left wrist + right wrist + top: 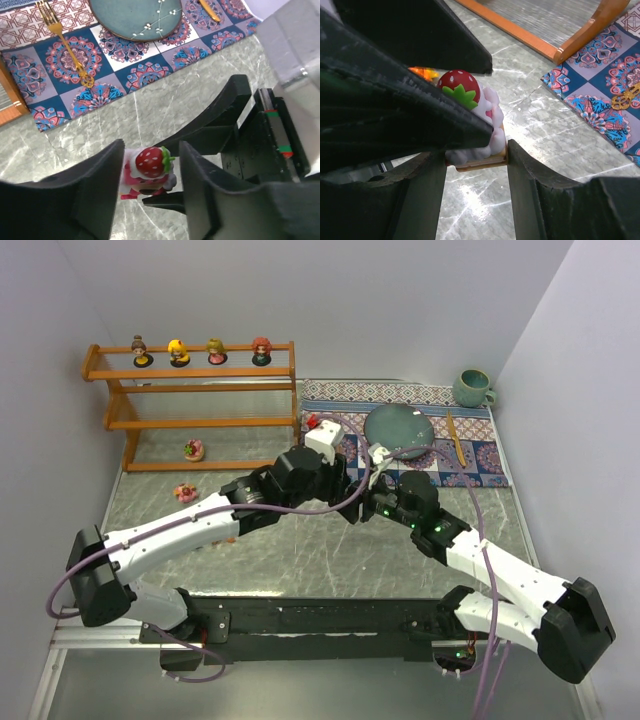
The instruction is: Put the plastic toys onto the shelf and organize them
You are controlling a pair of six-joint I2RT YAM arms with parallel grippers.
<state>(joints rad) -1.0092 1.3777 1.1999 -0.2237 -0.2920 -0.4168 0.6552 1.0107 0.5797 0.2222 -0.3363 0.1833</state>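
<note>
The small strawberry-topped cream-cake plastic toy (149,170) hangs above the grey marble table (330,550), clamped by its base in the right tool (476,150). The left tool (151,150) straddles the strawberry top, with a finger just beside it on each side; whether they press on it I cannot tell. A good handover needs the left to clench squarely on the cream body before the right lets go, then carry the toy to the orange-brown wooden slatted shelf (200,387), well apart at far left
</note>
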